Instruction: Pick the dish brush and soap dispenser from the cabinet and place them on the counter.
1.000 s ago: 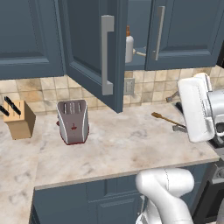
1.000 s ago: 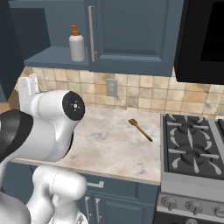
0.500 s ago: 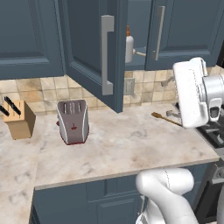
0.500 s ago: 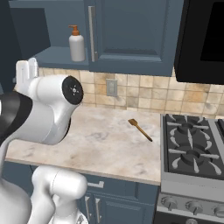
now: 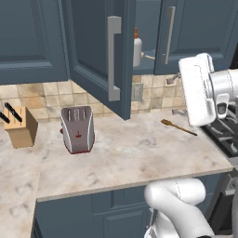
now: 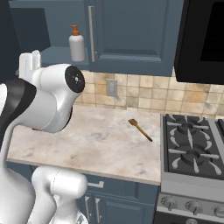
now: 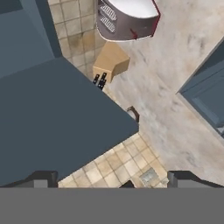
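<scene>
soap dispenser (image 6: 77, 44): upright on the open cabinet (image 5: 100, 60) shelf, upper left of right base view, no finger touching it | dish brush: cannot tell where | gripper (image 7: 113, 179): 2 fingertips spread wide at bottom of hand view, holding nothing | counter (image 5: 135, 158): toaster (image 5: 77, 129), knife block (image 5: 19, 127), brown utensil (image 6: 140, 129)

The rendered pictures were evenly and softly lit, with no glare but slightly blurred edges. The broad beige marbled stone counter (image 5: 139, 153) was bright. The open dark slate-blue wall cabinet (image 6: 48, 30) was dim inside. Only a faint shadow lay under the silver toaster (image 5: 77, 129)
</scene>
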Motion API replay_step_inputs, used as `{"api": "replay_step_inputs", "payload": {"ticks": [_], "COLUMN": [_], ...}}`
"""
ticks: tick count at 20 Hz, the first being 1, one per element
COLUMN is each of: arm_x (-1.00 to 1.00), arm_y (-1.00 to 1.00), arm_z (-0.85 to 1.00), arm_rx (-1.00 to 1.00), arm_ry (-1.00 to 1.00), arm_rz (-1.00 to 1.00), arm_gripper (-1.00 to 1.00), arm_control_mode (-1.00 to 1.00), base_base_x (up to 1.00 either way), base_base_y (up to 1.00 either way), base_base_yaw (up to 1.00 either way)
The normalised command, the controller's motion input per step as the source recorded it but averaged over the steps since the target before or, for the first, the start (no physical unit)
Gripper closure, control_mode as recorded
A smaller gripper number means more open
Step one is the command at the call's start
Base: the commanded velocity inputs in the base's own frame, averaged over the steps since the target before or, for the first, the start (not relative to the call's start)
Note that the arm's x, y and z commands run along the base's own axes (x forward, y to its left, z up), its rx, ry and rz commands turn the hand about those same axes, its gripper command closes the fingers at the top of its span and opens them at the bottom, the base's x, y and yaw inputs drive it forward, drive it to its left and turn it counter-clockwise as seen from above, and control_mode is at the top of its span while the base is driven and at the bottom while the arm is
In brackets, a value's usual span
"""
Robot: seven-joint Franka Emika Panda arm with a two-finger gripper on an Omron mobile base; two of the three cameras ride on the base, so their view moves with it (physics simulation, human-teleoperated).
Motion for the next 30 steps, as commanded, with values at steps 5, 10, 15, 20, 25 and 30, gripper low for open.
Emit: {"api": "replay_step_inputs", "payload": {"ticks": [5,10,15,20,25,30], "arm_x": [0.36,0.19,0.16,0.22,0.23,0.08], "arm_y": [0.19,0.25,0.24,0.31,0.37,0.39], "arm_z": [0.0,0.0,-0.01,-0.03,-0.03,-0.01], "arm_rx": [-0.01,0.0,0.0,0.0,0.0,0.01], "arm_ry": [0.0,0.03,0.07,0.05,0.03,0.06], "arm_rz": [0.0,0.0,0.01,0.02,0.05,0.07], "arm_gripper": [-1.0,-1.0,-1.0,-1.0,-1.0,-1.0], "arm_control_mode": [-1.0,-1.0,-1.0,-1.0,-1.0,-1.0], "base_base_x": [0.0,0.0,0.0,0.0,0.0,0.0], "base_base_y": [0.0,0.0,0.0,0.0,0.0,0.0], "base_base_yaw": [0.0,0.0,0.0,0.0,0.0,0.0]}}
